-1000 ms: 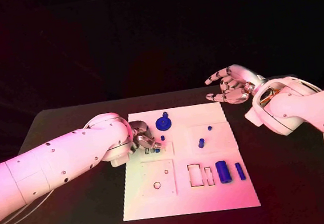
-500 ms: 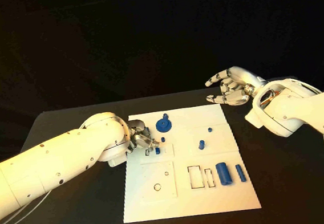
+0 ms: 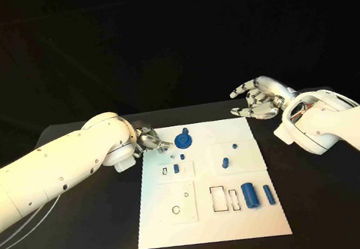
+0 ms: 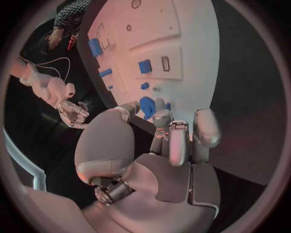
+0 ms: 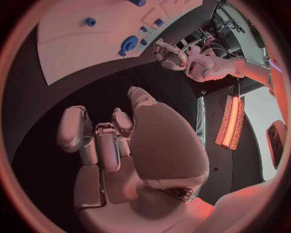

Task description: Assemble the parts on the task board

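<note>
While the left hand (image 3: 148, 140) hovers with fingers curled, holding nothing, at the task board's (image 3: 212, 225) far left corner beside the round blue part (image 3: 182, 139), the right hand (image 3: 257, 98) hangs spread and empty off the far right corner, over the desk (image 3: 339, 195). Assembly looks partly done: small blue parts (image 3: 176, 168) sit mid-board. Near the near right edge two rectangular slots lie empty beside the blue blocks (image 3: 249, 194).

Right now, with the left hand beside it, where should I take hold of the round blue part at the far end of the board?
Probably by the rim of the round blue part, pinching across its disc from above. It seems to lie flat on the task board, a small knob rising from its centre, so the sides offer little. The left hand is right beside it on the board's left edge, so come from that side.
</note>
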You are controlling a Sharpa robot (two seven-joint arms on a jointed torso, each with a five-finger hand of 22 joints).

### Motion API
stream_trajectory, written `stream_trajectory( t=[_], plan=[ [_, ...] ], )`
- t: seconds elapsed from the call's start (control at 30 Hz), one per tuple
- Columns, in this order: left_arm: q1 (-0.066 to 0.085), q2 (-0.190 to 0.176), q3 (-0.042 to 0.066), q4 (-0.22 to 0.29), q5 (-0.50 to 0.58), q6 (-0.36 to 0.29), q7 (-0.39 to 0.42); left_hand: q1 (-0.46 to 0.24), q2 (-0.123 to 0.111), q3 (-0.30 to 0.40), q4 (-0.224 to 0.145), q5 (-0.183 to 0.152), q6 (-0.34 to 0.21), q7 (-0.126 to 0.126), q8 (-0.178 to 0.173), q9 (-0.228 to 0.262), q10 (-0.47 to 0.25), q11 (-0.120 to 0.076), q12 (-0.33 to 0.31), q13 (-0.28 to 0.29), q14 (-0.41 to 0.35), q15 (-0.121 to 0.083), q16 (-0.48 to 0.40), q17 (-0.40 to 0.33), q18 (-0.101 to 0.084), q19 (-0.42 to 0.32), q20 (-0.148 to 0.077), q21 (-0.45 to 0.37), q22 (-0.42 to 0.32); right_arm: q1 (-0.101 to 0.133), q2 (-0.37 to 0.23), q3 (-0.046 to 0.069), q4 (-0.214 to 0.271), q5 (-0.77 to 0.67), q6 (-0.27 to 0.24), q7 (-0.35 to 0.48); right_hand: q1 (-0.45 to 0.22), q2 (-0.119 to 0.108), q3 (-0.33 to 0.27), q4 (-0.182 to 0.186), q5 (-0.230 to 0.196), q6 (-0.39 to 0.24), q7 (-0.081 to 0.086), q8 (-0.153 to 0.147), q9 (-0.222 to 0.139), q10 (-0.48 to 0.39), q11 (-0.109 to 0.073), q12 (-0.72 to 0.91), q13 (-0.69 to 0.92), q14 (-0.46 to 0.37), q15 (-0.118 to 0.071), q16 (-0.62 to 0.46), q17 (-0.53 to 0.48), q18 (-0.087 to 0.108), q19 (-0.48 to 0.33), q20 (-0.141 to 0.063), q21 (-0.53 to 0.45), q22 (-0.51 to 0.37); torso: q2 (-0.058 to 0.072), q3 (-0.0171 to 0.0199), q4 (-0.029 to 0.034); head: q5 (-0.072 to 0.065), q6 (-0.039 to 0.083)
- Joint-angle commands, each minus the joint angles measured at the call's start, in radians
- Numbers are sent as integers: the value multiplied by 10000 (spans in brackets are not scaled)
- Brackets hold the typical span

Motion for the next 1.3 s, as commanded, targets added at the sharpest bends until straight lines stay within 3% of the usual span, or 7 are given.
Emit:
stream_trajectory(
  t=[0.03,0.1,0.33,0.67,0.9,1.3],
  plan=[
    [59,176,15,-339,149,136,190,136,171,-105,-12,79,-360,169,-371,-192,-179,138,-162,-263,720,150,-31,1375,-120,-20,106,-33,-13,-7,11,0,-3,-72,119,43,-142,-11,61,-6,-57,82,2,48,-17,-12,-30,1,9,582,-66,-49,675,152,-3,-51,-29,5,21,-5,-5,17,10],
    [89,262,21,-523,131,194,204,270,200,-166,-15,95,-531,273,-594,-325,-192,229,-157,-290,722,232,-25,1383,-120,-22,176,-30,-6,-7,14,0,-5,-72,121,40,-142,-11,61,-6,-57,82,2,48,-17,-12,-30,1,9,582,-66,-49,675,152,-3,-51,-29,5,31,-9,-8,24,11],
    [226,680,32,-1359,88,498,202,310,220,-196,-12,94,-483,283,-610,-351,-152,243,-105,-228,725,251,-19,1393,-124,-3,200,-13,31,-6,13,0,5,-71,120,26,-142,-11,61,-6,-57,82,2,48,-17,-12,-30,1,9,582,-66,-49,675,152,-3,-51,-29,5,30,-14,6,34,-9],
    [263,1244,-7,-2328,48,688,288,314,222,-207,-10,90,-471,284,-613,-356,-174,245,-129,-273,729,255,-12,1408,-123,-3,204,-13,31,-4,15,1,21,-71,122,24,-142,-11,61,-6,-57,82,2,48,-17,-12,-30,1,9,582,-66,-49,675,152,-3,-51,-29,5,55,-26,-23,38,-41],
    [264,1469,-49,-2667,66,848,344,317,224,-209,-10,89,-467,284,-614,-357,-175,246,-130,-275,729,256,-13,1407,-122,-5,206,-13,29,-4,26,1,12,-71,120,31,-142,-11,61,-6,-57,82,2,48,-17,-12,-30,1,9,582,-66,-49,675,152,-3,-51,-29,5,105,-33,-32,52,-39],
    [264,1632,-78,-2982,106,1002,400,474,258,-269,-31,73,-313,270,-604,-391,-199,243,-126,-299,732,266,-2,1427,-111,-21,238,-18,18,-4,50,1,-5,-71,117,44,-166,-16,106,-19,-70,89,-3,52,-26,-1,-34,15,9,582,-70,-53,670,153,-1,-52,-37,4,76,-24,-30,55,-83]
  ],
)
